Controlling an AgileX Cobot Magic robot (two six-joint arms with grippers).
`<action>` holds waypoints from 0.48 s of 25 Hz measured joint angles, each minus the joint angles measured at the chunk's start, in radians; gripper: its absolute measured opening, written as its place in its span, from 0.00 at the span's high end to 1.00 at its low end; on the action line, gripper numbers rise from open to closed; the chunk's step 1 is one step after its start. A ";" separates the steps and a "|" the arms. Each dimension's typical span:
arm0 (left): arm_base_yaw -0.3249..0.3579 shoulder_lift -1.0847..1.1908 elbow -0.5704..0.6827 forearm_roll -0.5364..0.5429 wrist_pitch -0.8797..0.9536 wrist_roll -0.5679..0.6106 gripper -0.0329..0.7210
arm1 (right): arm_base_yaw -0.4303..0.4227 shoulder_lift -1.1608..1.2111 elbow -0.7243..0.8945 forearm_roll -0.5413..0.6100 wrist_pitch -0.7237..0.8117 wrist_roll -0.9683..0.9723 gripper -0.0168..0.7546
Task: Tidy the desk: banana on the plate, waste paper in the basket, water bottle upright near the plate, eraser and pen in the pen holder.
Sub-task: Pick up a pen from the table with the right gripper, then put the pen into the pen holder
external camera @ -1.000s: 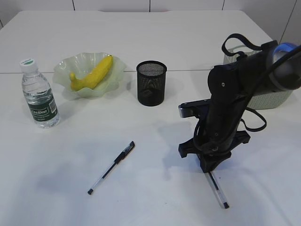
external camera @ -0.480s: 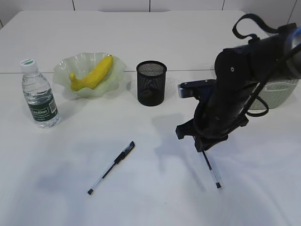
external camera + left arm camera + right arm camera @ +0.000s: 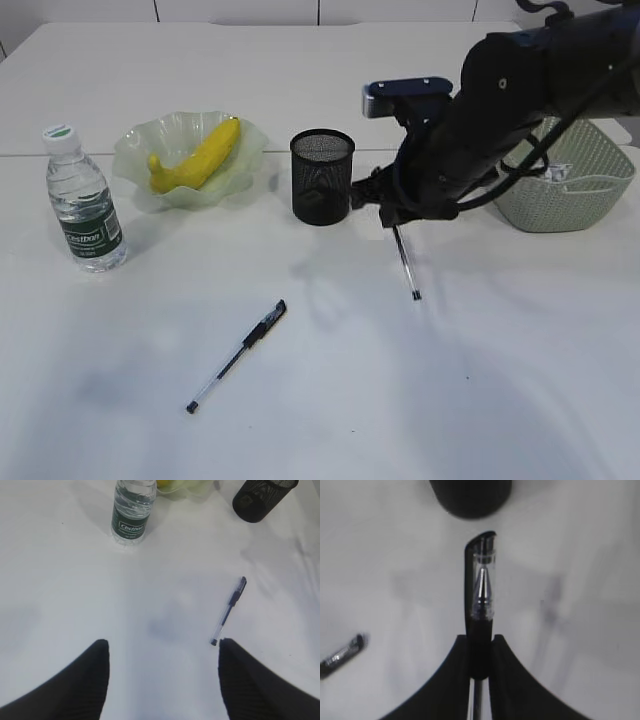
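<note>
the white counter (image 3: pixel 330 400) carries everything. the right arm (image 3: pixel 520 90) reaches in from the right and across toward the middle, raised above the surface. behind it on the right sits the pale woven basket (image 3: pixel 585 195), with a bit of white paper visible inside at its rim. on the left, the green wavy plate (image 3: pixel 135 150) holds the banana (image 3: pixel 200 155), and just left of the plate the water bottle (image 3: pixel 85 200) stands upright. the black mesh pen holder (image 3: pixel 322 177) stands between the plate and the arm, with a dark lump inside that cannot be made out.

the right hand (image 3: pixel 395 218) is pinched nearly closed on a pen, the held pen (image 3: pixel 405 262), gripping its upper end; the pen hangs down at a slight slant below the fingers, clear of the counter, just right of the pen holder. in the right wrist view the held pen (image 3: pixel 481 600) juts straight out from between the fingers (image 3: pixel 507 675), its end close under the holder's dark rim.

the left hand (image 3: pixel 162 680) hovers high with its fingers spread wide and nothing between them. the second pen (image 3: pixel 238 356) lies flat on the counter, and in the left wrist view its tip lies just beside one finger.
</note>
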 joint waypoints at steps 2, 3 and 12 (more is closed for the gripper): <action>0.000 0.000 0.000 0.000 0.000 0.000 0.31 | 0.000 0.000 -0.018 -0.009 -0.062 0.000 0.91; 0.000 0.000 0.000 0.000 0.000 0.000 0.31 | 0.000 0.000 -0.026 -0.011 -0.096 0.000 0.91; 0.000 0.000 0.000 0.000 0.000 0.000 0.31 | 0.000 0.000 -0.057 -0.025 -0.456 -0.025 0.91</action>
